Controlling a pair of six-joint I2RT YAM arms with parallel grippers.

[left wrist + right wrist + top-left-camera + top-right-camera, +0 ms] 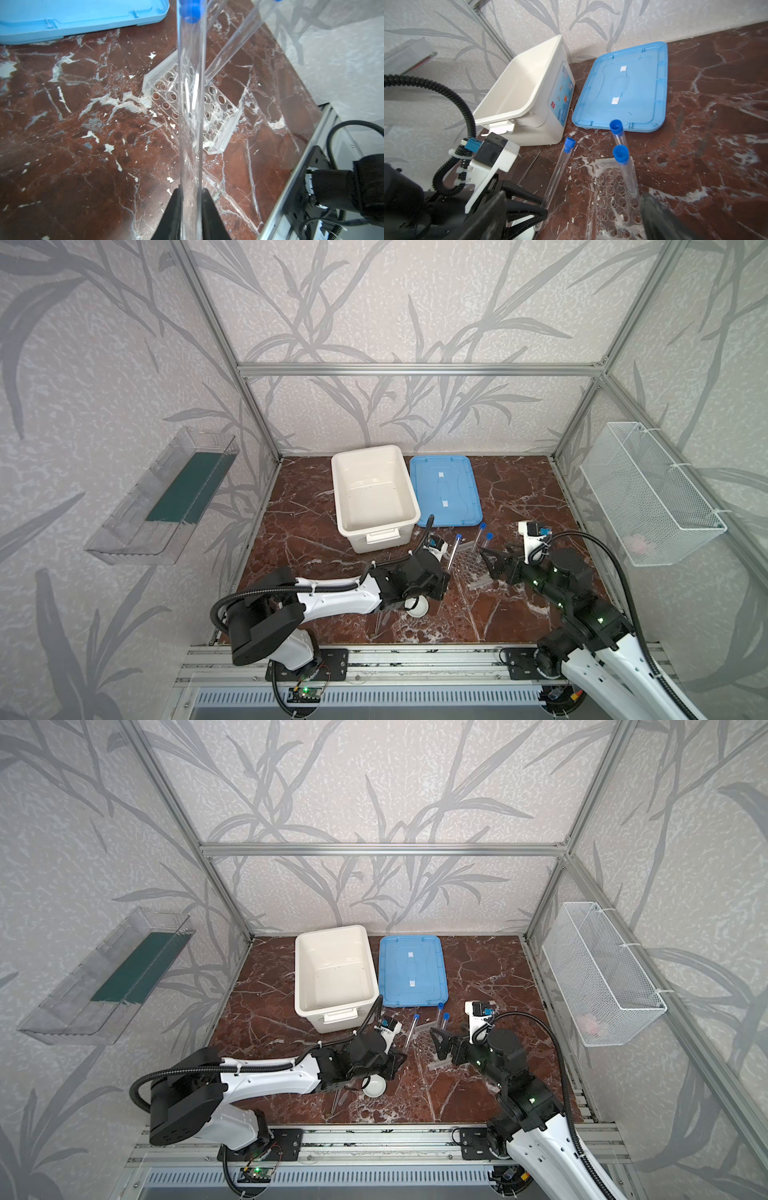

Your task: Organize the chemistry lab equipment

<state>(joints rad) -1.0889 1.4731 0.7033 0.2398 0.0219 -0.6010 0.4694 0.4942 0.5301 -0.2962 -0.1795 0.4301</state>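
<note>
My left gripper is shut on the lower end of a clear blue-capped test tube, which tilts up over the table left of the rack; it also shows in the right wrist view as the held tube. The clear honeycomb-holed rack lies on the marble with two more capped tubes standing in it. My right gripper hangs open just at the rack's near right side, nothing between its fingers. A small white dish sits under the left wrist. A pipette and a thin rod lie beside it.
An open white tub stands at the back, its blue lid flat on the table to its right. A wire basket hangs on the right wall and a clear shelf on the left wall.
</note>
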